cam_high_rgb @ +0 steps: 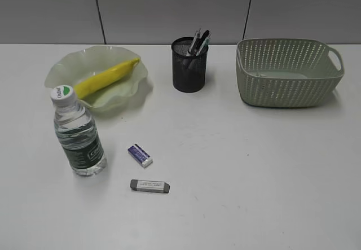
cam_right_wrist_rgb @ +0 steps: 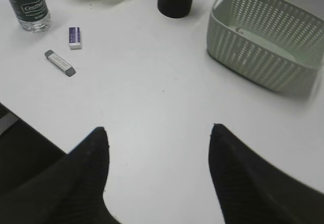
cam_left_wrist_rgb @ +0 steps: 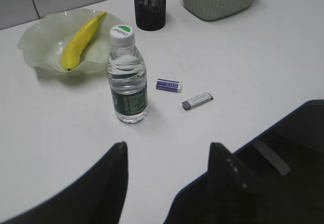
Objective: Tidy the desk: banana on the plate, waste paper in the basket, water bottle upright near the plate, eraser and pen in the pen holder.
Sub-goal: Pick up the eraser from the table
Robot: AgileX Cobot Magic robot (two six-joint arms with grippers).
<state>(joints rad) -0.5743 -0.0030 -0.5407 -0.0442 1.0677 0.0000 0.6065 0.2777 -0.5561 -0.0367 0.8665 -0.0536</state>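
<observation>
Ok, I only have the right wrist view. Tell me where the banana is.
Observer: The banana lies on the pale green plate.
Operator: Check the pen holder's top; my view cuts it off.
Observer: Pens stand in the black mesh pen holder, their ends above its rim.
Operator: Now report the water bottle's top.
Observer: The water bottle has its white cap on.
</observation>
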